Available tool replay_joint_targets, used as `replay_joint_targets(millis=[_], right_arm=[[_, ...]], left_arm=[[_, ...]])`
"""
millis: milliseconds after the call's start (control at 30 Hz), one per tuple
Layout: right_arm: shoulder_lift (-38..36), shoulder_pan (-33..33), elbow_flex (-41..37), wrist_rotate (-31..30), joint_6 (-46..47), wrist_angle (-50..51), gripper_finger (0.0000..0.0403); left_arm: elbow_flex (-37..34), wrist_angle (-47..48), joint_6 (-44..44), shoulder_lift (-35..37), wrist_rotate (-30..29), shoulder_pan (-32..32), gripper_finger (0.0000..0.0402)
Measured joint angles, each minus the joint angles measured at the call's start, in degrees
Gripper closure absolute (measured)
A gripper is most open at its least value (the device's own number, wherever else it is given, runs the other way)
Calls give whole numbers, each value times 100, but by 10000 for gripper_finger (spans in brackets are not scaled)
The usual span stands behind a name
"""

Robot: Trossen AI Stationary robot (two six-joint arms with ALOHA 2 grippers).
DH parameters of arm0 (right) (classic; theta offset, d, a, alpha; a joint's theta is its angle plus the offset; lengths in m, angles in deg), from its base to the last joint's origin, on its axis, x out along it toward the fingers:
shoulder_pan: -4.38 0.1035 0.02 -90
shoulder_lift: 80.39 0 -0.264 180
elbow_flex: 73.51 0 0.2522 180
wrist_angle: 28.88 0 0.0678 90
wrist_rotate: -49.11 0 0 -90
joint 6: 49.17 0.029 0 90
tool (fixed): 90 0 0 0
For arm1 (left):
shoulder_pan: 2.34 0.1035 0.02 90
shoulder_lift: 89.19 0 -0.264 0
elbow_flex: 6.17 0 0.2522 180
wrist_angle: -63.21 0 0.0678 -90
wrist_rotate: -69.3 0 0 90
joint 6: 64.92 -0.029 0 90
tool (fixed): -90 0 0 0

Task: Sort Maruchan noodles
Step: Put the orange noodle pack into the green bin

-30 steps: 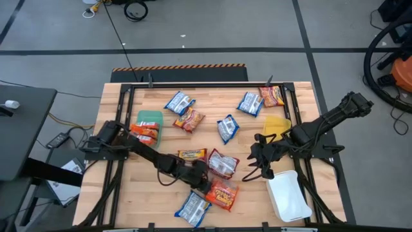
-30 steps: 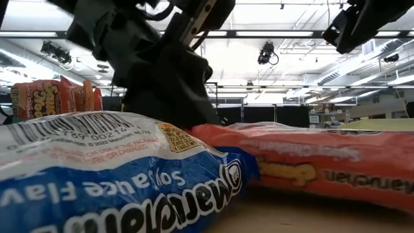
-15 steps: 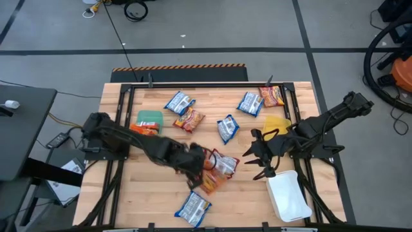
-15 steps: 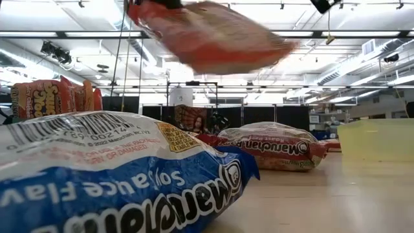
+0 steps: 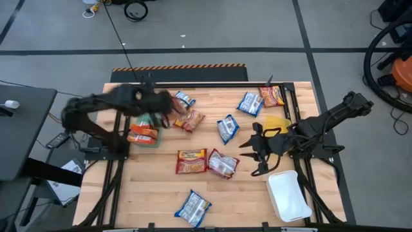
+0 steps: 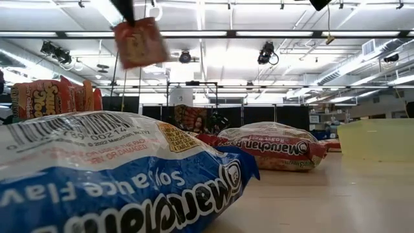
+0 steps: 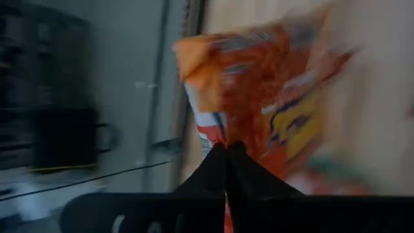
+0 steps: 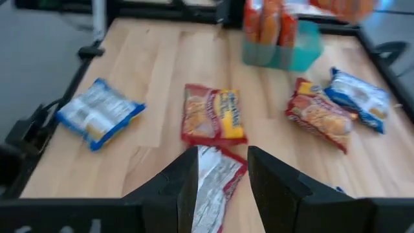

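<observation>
Both my arms are matte black, built of slim jointed links, each mounted on a black frame rail at the wooden table [image 5: 154, 193] edge. The right gripper [image 8: 218, 169] has two flat, dark, tapered fingers [image 8: 184, 184]. The left gripper [image 7: 226, 147] has matching black fingers ending in narrow tips.

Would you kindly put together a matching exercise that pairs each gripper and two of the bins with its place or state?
Things:
1. left gripper
2. right gripper
3. teal bin
4. white bin

Places or states:
A. holds upright orange packets
B. open, over the table, beside the silvery packet
C. shut on the lifted orange packet
D. at the table's front right corner

Pairs: 1-C, 2-B, 3-A, 4-D
</observation>
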Motion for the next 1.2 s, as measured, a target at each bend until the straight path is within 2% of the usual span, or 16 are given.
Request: replay_joint_targets(millis=[100,233,300,433,567,867,967,1200], right_arm=[[77,-61,0,-387,205,-144,263],[259,-188,2,-827,506,-459,263],[381,-247,3,-1018,582,-597,263],[706,-384,1,-1232,680,-937,263],[1027,-516,0,-1245,678,-1252,263],[1547,-730,-2,-859,728,-1618,263],[1695,-750,-2,-712,728,-1676,263],[1953,-787,-2,-595,484,-1689,258]], left_arm=[[-416,148,-993,381,-195,748,401],[-1410,-224,-2342,899,412,1611,401],[-1984,-510,-2852,1167,531,1974,401],[-3044,-1242,-3361,1564,841,2406,401],[-3637,-1721,-3389,1804,1080,2427,401],[-4090,-2179,-2896,1834,1942,2131,401],[-4333,-2041,-2450,1834,1991,1996,388],[-4358,-1284,-1490,1835,2755,1836,336]])
